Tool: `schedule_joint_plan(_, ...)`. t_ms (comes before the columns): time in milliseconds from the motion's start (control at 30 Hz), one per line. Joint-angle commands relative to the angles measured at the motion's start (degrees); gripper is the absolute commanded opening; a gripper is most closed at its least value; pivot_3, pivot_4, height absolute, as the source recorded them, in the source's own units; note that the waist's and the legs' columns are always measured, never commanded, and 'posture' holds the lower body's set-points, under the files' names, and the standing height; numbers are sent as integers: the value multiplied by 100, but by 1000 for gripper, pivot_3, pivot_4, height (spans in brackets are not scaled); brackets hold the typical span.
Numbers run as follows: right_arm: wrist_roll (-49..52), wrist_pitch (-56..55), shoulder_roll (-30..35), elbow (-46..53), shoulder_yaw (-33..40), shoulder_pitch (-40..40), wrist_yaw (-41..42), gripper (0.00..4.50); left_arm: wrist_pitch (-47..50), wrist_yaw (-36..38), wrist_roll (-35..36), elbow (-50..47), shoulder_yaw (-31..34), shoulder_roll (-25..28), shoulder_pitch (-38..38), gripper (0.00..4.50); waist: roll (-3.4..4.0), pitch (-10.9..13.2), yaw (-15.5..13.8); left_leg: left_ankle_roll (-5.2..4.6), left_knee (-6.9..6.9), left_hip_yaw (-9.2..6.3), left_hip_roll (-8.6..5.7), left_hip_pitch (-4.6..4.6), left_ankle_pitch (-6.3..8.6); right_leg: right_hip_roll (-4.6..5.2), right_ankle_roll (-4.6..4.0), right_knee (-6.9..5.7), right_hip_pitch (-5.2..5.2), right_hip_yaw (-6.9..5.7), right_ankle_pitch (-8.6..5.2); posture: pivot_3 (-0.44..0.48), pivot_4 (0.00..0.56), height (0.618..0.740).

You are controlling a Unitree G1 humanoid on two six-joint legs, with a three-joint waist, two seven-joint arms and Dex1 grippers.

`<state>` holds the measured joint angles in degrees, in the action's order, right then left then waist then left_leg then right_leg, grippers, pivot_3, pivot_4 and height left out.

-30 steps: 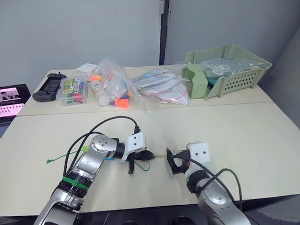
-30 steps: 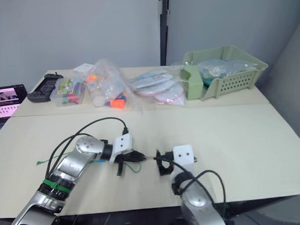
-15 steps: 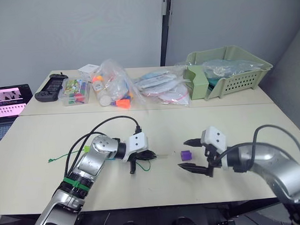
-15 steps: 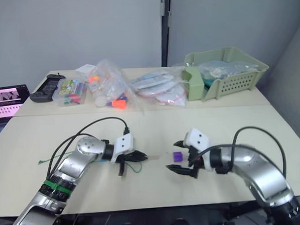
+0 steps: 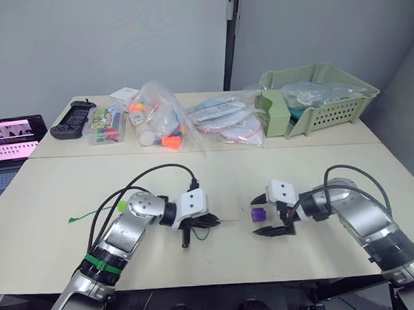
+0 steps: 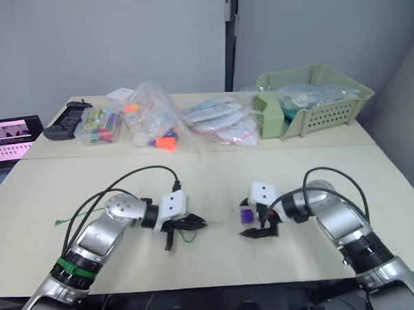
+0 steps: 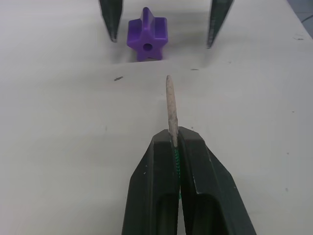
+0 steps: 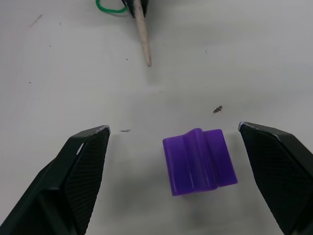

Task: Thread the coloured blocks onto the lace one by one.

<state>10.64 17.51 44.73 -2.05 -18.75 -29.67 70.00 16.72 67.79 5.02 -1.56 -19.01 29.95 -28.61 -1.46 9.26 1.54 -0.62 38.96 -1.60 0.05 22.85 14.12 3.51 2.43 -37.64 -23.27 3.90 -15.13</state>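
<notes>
Looking down from the left eye view, the cream counter (image 5: 194, 176) fills the lower half of the frame. At lower centre-left, the left gripper (image 5: 211, 221) has its fingers pinched together on the lace (image 5: 196, 229), whose green string loops just below the fingers and trails away to a loose end at the left of the frame. The pale stiff tip sticks out toward the frame's right. At lower centre-right, the right gripper (image 5: 262, 213) lies low over the counter with its fingers spread wide, and a purple block (image 5: 258, 213) sits on the counter between them, touching neither as far as can be seen. Along the upper part of the frame are a green basket (image 5: 321, 95), clear bags of toy pieces (image 5: 157, 119), a black controller (image 5: 68, 124) and, at the far left edge, a laptop screen (image 5: 10, 139).

From the left wrist view, the two black fingers (image 7: 205, 191) are closed on the lace, green string showing in the seam and the pale tip (image 7: 170, 105) rising from it. Near the top centre the purple block (image 7: 147, 40) shows a star-shaped face with a round hole, flanked by the other gripper's two finger points.

From the right wrist view, the fingers (image 8: 80, 176) stand wide at the lower left and lower right, with the purple block (image 8: 199, 160) resting on the counter between them, apart from both. The pale tip (image 8: 144, 36) points down from the top centre.
</notes>
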Motion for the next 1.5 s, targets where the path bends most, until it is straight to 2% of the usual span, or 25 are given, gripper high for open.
schedule_joint_plan(33,-98,-244,-58,-180,99,-145,119,4457,132,-52,80,-370,-3,29,-19,0,0,0,-35,0,0,0,0,0,0,0,0,-1,0,0,0,0,150,740)
schedule_joint_plan(233,-142,-343,-100,-304,162,-131,162,4457,331,-204,38,-491,-37,-23,-86,0,0,0,-69,0,1,0,0,0,0,1,0,-1,0,0,0,0,150,740)
schedule_joint_plan(333,-155,-396,-96,-351,194,-110,163,3619,409,-225,29,-526,-73,-36,-149,0,0,0,-69,0,1,0,0,0,0,1,0,-1,0,0,0,0,150,740)
schedule_joint_plan(533,-198,-479,-138,-372,205,-11,68,1573,595,-278,61,-651,-155,-140,-243,0,0,0,-71,0,1,1,-1,0,0,1,0,-1,0,0,0,0,150,740)
schedule_joint_plan(567,-197,-462,-145,-338,209,23,52,1383,622,-285,56,-690,-173,-151,-241,0,0,0,-71,0,1,1,-1,0,0,1,0,-2,0,0,0,0,150,740)
schedule_joint_plan(900,-54,374,-343,761,133,437,-125,1383,745,-551,-223,-565,-515,-337,-467,0,0,0,-61,0,0,-3,-1,-1,0,-1,0,-5,1,0,0,0,150,740)
schedule_joint_plan(1200,-398,517,-308,654,33,464,-308,1383,1662,-721,-417,-900,-719,-125,-472,0,0,0,-67,0,1,-2,-1,-6,0,-2,0,-3,5,0,0,0,150,740)
schedule_joint_plan(1500,-514,655,-330,611,2,386,-393,1383,2006,-699,-353,-1111,-872,-149,-484,0,0,0,-68,1,4,-1,-1,-12,-1,-2,0,-2,13,0,0,0,150,740)
